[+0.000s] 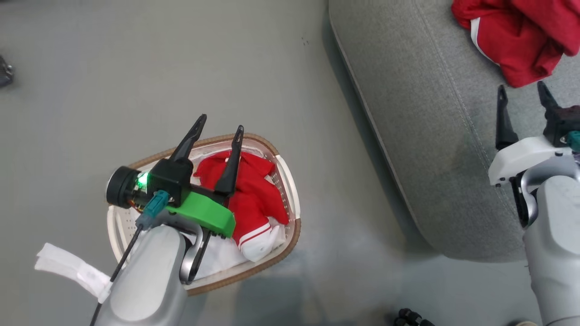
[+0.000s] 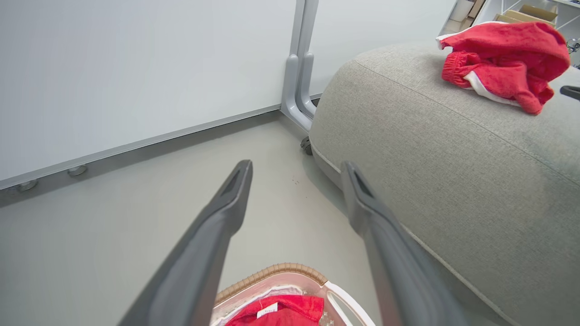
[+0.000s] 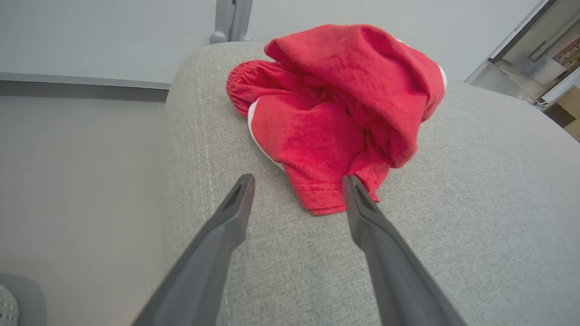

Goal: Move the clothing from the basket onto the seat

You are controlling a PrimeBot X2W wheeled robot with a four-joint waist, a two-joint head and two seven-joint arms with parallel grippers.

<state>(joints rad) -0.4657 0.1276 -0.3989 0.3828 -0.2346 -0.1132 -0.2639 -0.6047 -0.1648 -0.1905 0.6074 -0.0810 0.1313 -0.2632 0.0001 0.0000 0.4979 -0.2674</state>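
"Red clothing: how many pieces did you count?"

"Two. The nearer piece lay inside the basket, heaped toward its right end on the white liner. A white-striped cuff pointed at the near rim. The second garment sat crumpled on the seat, farther off and close to its stitched edge."

"And the carriers?"

"One basket, one seat."

"What of the claws?"

"Two as well. The left gripper hovered above the basket with its fingers spread wide, gripping nothing. The right gripper hung over the seat, its fingers likewise apart and empty. Its tips were at the second garment's near hem, and I could not tell whether one brushed the cloth."

"What did it all stand on?"

"A smooth grey floor. The basket stood on it near the seat's rounded edge, with a strip of bare floor between them. Beyond both, a pale wall panel ran along the floor. Two grey posts rose just behind the seat's far corner."
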